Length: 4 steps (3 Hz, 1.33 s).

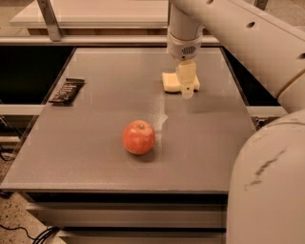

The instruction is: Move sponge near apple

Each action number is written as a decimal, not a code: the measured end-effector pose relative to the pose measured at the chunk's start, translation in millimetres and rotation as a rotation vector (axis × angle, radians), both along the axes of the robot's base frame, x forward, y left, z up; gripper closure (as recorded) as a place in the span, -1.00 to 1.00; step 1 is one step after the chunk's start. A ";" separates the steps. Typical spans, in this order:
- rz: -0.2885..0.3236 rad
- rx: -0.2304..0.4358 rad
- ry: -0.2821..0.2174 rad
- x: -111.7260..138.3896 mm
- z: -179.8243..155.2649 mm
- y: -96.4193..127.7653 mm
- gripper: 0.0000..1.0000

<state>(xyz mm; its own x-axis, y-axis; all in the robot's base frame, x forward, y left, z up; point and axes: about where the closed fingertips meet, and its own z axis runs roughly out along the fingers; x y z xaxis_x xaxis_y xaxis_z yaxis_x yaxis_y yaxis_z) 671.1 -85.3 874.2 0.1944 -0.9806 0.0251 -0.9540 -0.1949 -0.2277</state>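
Note:
The pale yellow sponge (170, 82) lies on the grey table (95, 157) at the back, right of centre. My gripper (187, 89) hangs straight down from the white arm, right over the sponge's right part and covering it. The red-orange apple (138, 137) sits on the table in the middle front, well apart from the sponge and to its front left.
A flat black ridged item (66, 90) lies at the table's left edge. The arm's large white body (267, 181) fills the right front of the view. A light shelf (95, 14) runs behind the table. Dark gaps flank the table on both sides.

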 end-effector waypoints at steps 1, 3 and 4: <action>-0.004 -0.001 0.032 2.4 -16.0 -0.4 -1.00; -0.012 -0.001 0.090 -0.3 -41.3 -2.4 -0.16; -0.013 -0.001 0.095 -0.5 -39.4 -3.0 0.30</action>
